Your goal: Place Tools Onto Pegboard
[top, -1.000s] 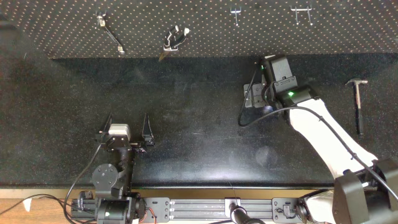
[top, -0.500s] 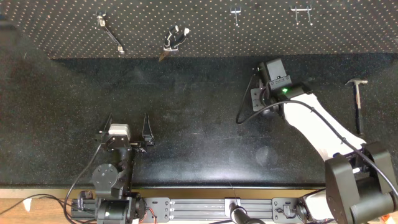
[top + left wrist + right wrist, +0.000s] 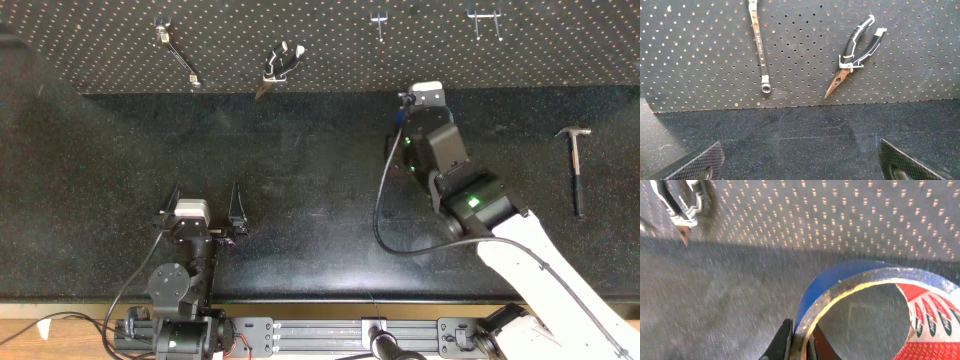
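My right gripper is shut on the wall of a blue tape roll, one finger inside the ring and one outside. In the top view the right gripper is at the foot of the pegboard, below a single bare hook. A wrench and black-and-white pliers hang on the board's left part, and both the wrench and the pliers show in the left wrist view. My left gripper rests open near the table's front left, holding nothing.
A hammer lies on the black table at the far right. A hook pair is on the board's upper right. The right arm's black cable loops over the table's middle.
The right arm has swung its wrist left and toward the pegboard, and its gripper has closed on the tape roll. The left arm has not moved.
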`<control>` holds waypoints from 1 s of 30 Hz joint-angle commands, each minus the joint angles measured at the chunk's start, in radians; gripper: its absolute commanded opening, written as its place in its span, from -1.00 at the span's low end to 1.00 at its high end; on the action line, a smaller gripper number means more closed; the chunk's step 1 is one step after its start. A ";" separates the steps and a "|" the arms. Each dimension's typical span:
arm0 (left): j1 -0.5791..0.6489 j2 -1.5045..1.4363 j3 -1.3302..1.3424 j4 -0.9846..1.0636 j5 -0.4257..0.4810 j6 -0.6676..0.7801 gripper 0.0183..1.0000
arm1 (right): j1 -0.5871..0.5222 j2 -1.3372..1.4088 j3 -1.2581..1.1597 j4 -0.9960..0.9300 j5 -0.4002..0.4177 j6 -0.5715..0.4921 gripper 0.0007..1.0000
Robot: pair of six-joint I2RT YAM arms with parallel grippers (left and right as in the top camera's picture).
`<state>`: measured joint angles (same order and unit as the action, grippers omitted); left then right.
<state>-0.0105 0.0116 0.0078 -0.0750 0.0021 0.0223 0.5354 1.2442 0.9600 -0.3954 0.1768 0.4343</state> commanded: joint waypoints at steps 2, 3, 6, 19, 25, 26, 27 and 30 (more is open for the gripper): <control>-0.003 -0.008 -0.002 -0.008 0.010 0.009 0.99 | 0.103 0.008 0.015 0.181 0.393 0.040 -0.86; -0.003 -0.008 -0.002 -0.008 0.010 0.009 0.99 | 0.113 0.024 0.015 0.216 0.420 0.040 -0.86; -0.003 -0.008 -0.002 -0.007 0.010 0.009 0.99 | 0.156 0.084 0.015 0.400 0.452 -0.100 -0.86; -0.003 -0.008 -0.002 -0.008 0.010 0.009 0.99 | 0.213 0.190 0.015 0.593 0.441 -0.634 -0.86; -0.003 -0.008 -0.002 -0.008 0.010 0.009 0.99 | 0.207 0.188 0.015 0.684 0.440 -0.171 -0.86; -0.003 -0.008 -0.002 -0.008 0.010 0.009 0.99 | 0.207 0.177 0.015 0.670 0.428 -0.139 -0.86; -0.003 -0.008 -0.002 -0.008 0.010 0.009 0.99 | 0.204 0.151 0.015 0.661 0.404 -0.138 -0.86; -0.003 -0.008 -0.002 -0.008 0.010 0.009 0.99 | 0.203 0.064 0.015 0.542 0.392 -0.142 -0.86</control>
<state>-0.0105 0.0116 0.0078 -0.0750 0.0021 0.0223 0.7414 1.3811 0.9604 0.1841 0.5728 0.2733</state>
